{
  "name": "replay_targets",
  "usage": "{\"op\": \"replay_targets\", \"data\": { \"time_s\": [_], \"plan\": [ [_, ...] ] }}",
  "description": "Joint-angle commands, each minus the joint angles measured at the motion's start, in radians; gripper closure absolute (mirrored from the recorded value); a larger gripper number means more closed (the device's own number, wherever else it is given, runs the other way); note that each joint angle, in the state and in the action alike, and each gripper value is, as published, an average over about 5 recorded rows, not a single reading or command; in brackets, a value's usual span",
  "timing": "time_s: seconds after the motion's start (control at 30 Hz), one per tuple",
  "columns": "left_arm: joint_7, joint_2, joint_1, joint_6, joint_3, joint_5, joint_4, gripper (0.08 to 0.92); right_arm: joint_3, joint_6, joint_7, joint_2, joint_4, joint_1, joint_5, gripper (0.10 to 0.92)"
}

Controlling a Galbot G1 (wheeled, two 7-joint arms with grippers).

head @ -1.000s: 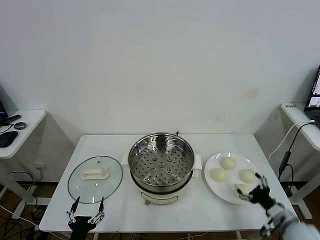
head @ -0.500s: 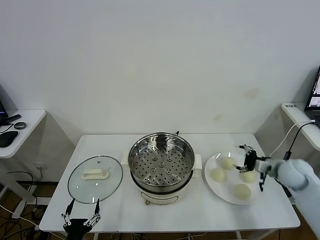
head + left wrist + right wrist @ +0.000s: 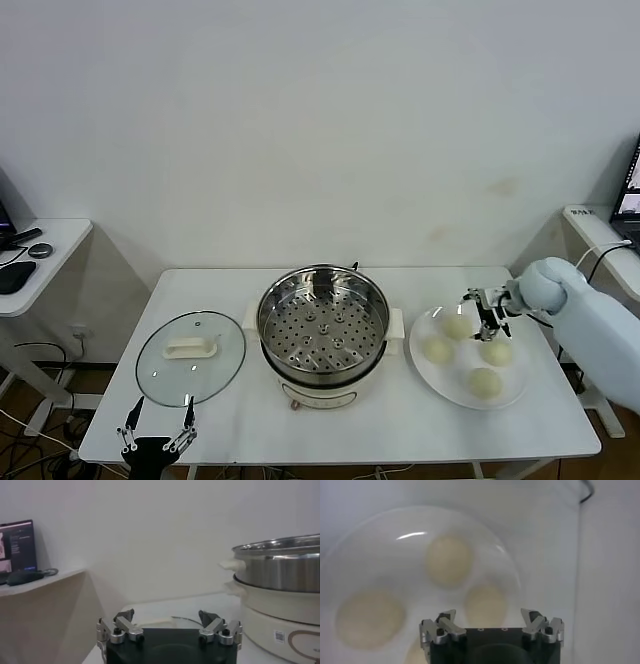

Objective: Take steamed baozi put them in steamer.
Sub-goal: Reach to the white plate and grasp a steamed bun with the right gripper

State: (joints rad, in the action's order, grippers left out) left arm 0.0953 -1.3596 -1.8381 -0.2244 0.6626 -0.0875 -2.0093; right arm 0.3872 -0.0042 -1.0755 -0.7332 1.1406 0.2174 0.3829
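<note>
Four baozi (image 3: pixel 458 326) on white plate (image 3: pixel 447 388) | right gripper (image 3: pixel 482 312) spread wide above them, empty | steamer (image 3: pixel 322 322) empty | left gripper (image 3: pixel 155 436) spread wide, parked at table's near edge

Shiny metal, clear glass, matt dough

The steamer (image 3: pixel 322 325) is polished stainless steel with a perforated tray, on a smooth cream plastic base. The lid (image 3: pixel 190 358) is clear glass. The steamed baozi (image 3: pixel 484 381) look smooth and matt on a glossy white plate (image 3: pixel 440 381); the tabletop (image 3: pixel 200 290) is matt white.
</note>
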Motion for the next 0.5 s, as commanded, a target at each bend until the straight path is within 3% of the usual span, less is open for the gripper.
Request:
{"op": "replay_targets", "data": {
  "time_s": [0.03,0.5],
  "plan": [
    [0.001,-0.001,0.0,-0.003,0.005,0.011,0.0,0.177,0.168,0.007,-0.072,-0.084,-0.162,-0.14,0.035,0.203],
    [0.003,-0.004,0.003,-0.02,0.021,0.035,0.006,0.177,0.135,-0.002,-0.014,-0.189,-0.283,-0.115,0.105,0.203]
  ]
}}
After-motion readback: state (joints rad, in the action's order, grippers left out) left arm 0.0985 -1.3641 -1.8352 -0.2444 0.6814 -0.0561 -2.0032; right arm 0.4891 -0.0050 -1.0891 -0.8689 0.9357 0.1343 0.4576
